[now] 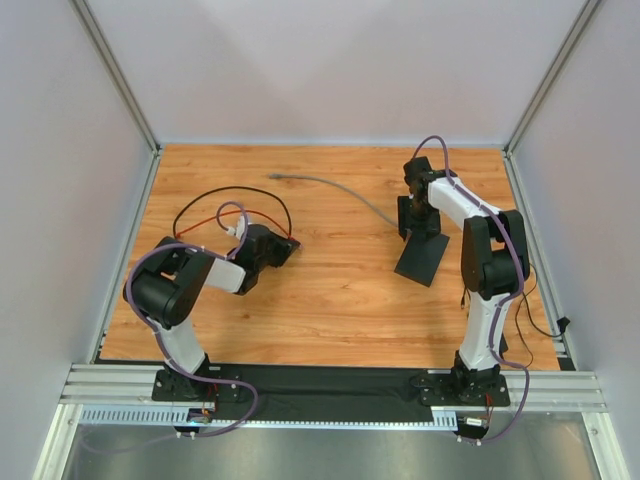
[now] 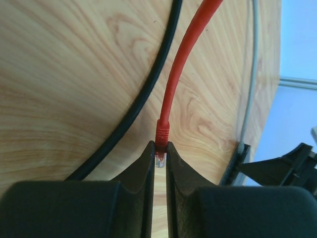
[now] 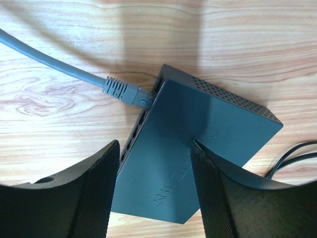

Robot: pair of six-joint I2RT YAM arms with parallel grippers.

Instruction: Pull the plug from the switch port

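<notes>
The left gripper (image 2: 159, 148) is pressed almost together, and the clear plug (image 2: 159, 159) of a red cable (image 2: 178, 69) is pinched at its tips. A black cable (image 2: 143, 94) is seen just beside the red one on the wooden table (image 2: 59, 74). The right gripper (image 3: 154, 144) is part open over the switch (image 3: 198, 114), which is at the right side of the table. A gray plug (image 3: 124, 92) is seated in a port on the switch's side, and its gray cable (image 3: 49, 59) is seen running off across the wood.
</notes>
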